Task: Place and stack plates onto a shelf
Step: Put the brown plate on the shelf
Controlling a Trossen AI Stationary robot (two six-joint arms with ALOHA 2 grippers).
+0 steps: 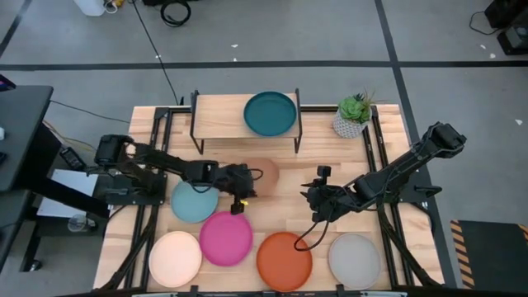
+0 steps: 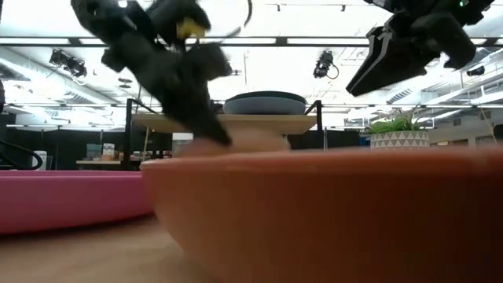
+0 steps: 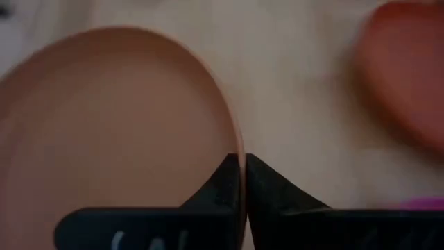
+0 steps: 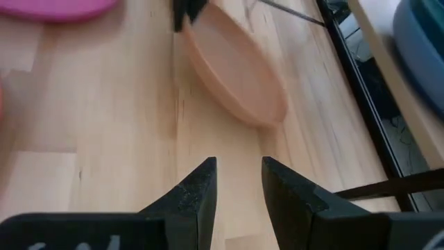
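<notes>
- On the worktop, in front of the shelf: the shelf carries the dark teal plate.
- Tan plate: near worktop centre, rim clenched in left gripper jaws.
- Right gripper: above worktop beside orange plate, jaws released, empty.

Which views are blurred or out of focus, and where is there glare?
Low view: the orange plate fills the foreground, soft; ceiling lights glare. Left wrist view: the tan plate and table are blurred. High view is sharp. Right wrist view: only the tan plate's far end smears.
</notes>
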